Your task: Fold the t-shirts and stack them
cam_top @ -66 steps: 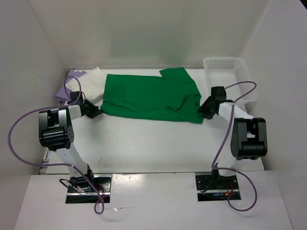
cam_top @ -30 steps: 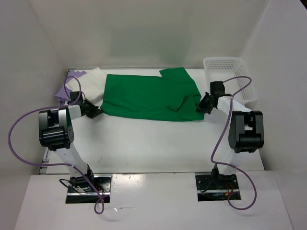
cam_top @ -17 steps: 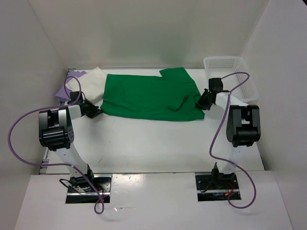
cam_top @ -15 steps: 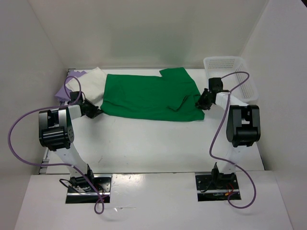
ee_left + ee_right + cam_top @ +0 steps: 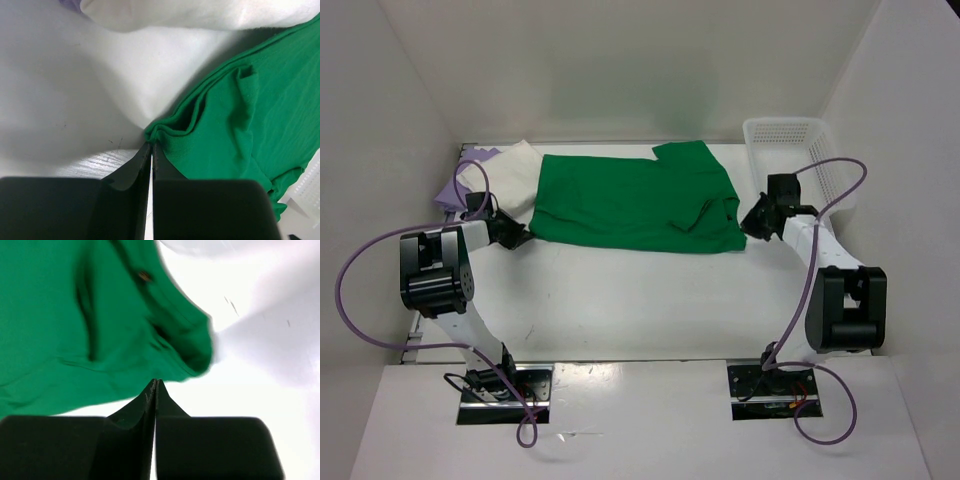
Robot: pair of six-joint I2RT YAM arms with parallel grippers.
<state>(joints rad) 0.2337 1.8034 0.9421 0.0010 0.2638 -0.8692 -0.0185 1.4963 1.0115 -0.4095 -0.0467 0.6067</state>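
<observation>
The green t-shirt point(image 5: 630, 205) lies spread flat across the far middle of the table. A cream t-shirt point(image 5: 512, 172) lies at its left end, over a lavender one point(image 5: 450, 190) near the left wall. My left gripper point(image 5: 516, 232) is shut on the green t-shirt's near left corner; in the left wrist view the cloth point(image 5: 260, 110) bunches right at the tips point(image 5: 151, 145). My right gripper point(image 5: 752, 222) sits shut at the shirt's right edge. In the right wrist view its tips point(image 5: 155, 382) meet the green hem point(image 5: 60, 315), and no cloth shows between them.
A white mesh basket point(image 5: 800, 160) stands at the far right, just behind the right gripper, and shows in the left wrist view's corner point(image 5: 310, 185). White walls close in on the left, back and right. Purple cables loop beside both arms.
The right gripper shut and rose a little; its elbow swung outward. The left arm and its grip held still.
</observation>
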